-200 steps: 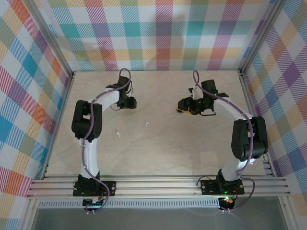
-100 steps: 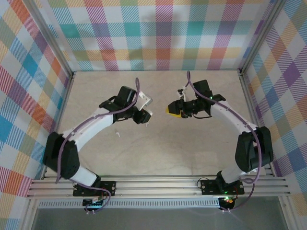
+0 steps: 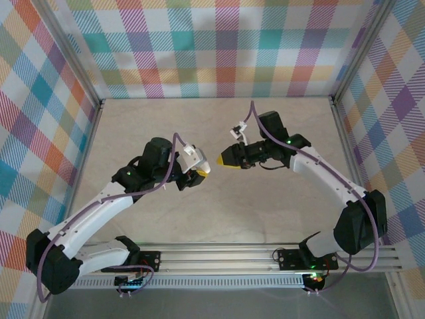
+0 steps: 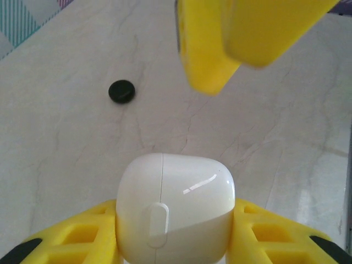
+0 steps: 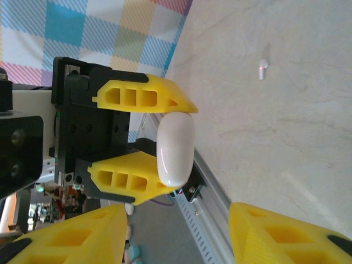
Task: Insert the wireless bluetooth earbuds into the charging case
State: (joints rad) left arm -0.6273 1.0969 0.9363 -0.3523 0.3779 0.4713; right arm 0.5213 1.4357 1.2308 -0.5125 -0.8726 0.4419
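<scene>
Above tabletop (image 5: 308, 121) centre: left jaws clamp white charging case (image 5: 176, 148), lid shut. Right jaws spread, empty, facing it. One white earbud (image 5: 263, 69) on tabletop, well apart. Risk: glossy case slips/twists w/ lid pry.

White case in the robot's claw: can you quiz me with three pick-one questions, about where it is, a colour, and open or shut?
1. Where is the white case? A on the table; B between the left claw's fingers; C stuck on the wall.
2. What colour are those fingers? A yellow; B red; C green.
3. How is the case's lid? A wide open; B gone; C shut.
Answers: B, fingers press both its sides; A, they are bright yellow; C, its seam is closed tight.
</scene>
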